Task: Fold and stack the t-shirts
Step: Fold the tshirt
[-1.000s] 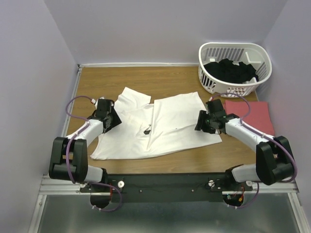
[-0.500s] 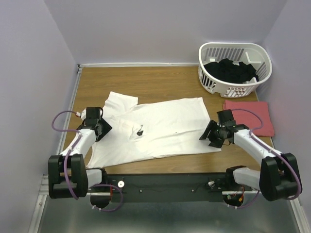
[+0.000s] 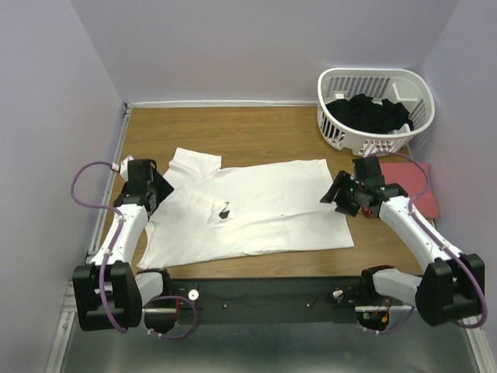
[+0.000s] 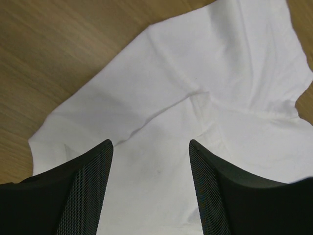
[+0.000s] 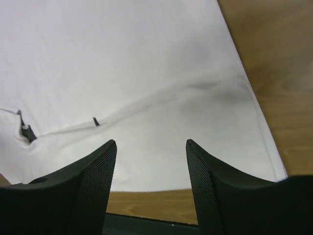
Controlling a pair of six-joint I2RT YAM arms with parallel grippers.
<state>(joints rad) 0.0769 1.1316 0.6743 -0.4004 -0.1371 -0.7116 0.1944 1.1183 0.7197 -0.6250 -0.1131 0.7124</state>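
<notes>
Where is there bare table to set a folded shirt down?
Biggest bare wood: the far strip of table between back wall and white shirt, left of the basket. A thin strip runs along the near edge in front of the shirt. Crowded: right side, with basket, red shirt and right gripper; left gripper fills the left margin.

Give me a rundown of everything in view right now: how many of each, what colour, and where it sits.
white t-shirt: one, white, spread flat across the middle of the table
red t-shirt: one, salmon-red, folded at the right edge, partly behind the right arm
basket: one, white slatted plastic, far right corner
dark clothes: a pile, black, inside the basket
table: one, brown wood, under everything
left gripper: one, black, open, over the white t-shirt's left sleeve end
right gripper: one, black, open, over the white t-shirt's right edge
</notes>
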